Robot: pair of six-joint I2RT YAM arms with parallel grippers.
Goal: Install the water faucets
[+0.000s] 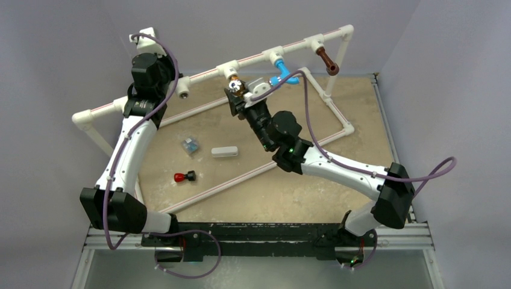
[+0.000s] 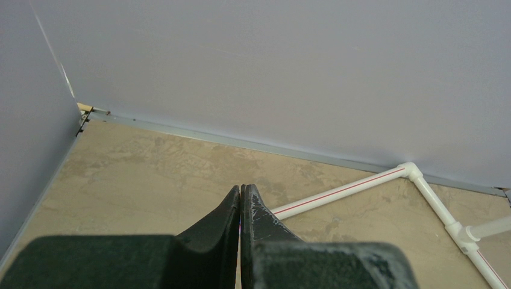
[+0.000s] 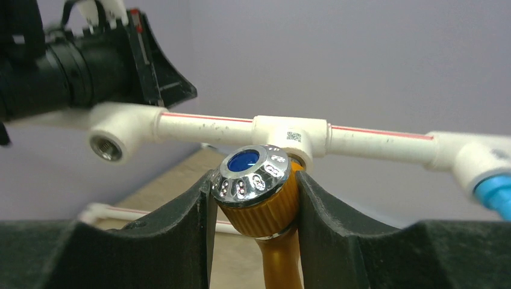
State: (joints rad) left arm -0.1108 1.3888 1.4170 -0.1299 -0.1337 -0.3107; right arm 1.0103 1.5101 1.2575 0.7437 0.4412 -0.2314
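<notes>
Pipe rail crosses the far side in the top view. The light blue faucet and the dark brown faucet sit in its tees, both slanting toward the near right. The right gripper holds the orange faucet just at the next tee.

Left wrist view: the left gripper is pressed together on nothing, above the table.

Right wrist view: both fingers clamp the orange faucet. Its long axis is nearly upright, and its silver cap with blue centre faces up toward the camera, just before the middle tee.

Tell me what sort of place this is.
Most likely a lab robot cell, not real plumbing: plain walls box in a tan tabletop, a free-standing white pipe frame sits on it, and the left arm and right arm are bolted at its near edge.
</notes>
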